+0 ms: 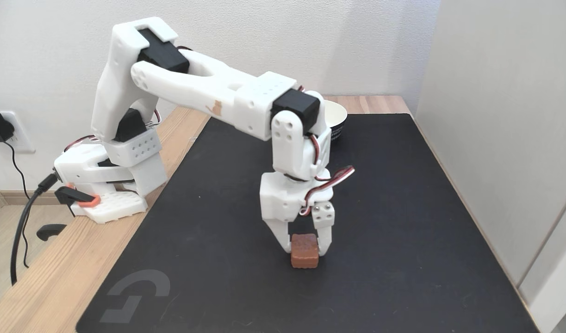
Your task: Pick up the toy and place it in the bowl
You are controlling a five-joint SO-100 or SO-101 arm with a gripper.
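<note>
- Fixed view: the fingers (305, 252) point straight down, nearly closed around the toy (305, 251), one on each side and touching it; the toy's base sits on or just above the mat (218, 259), I cannot tell which.
- In front of the fingers, and to their left and right, the mat lies bare and open up to its edges.
- Behind the fingers, well apart, the bowl (337, 121) stands at the mat's far edge, partly hidden by the arm's wrist.
- Right of the fingers, past the mat's edge, a pale wall panel (495, 138) rises close beside the desk (46, 286).
- Far left of the fingers, the arm's base (107, 185) sits on the wooden desk, with cables (19, 231) beside it.
</note>
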